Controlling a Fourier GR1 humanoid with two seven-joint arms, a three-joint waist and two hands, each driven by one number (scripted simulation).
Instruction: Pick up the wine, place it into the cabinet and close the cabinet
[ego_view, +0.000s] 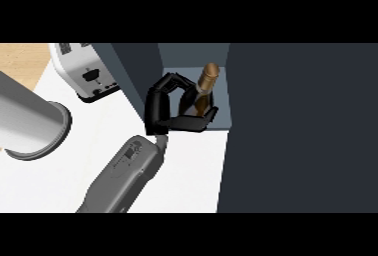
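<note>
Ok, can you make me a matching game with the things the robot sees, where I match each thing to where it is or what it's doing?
Things:
1. wine bottle
2. toaster
3. grey pot
4. left hand

Places or states:
A. at the left edge of the counter
B. standing inside the open cabinet
C. curled round the bottle
D. at the back of the counter, left of the cabinet

Pairs: 1-B, 2-D, 3-A, 4-C
</note>
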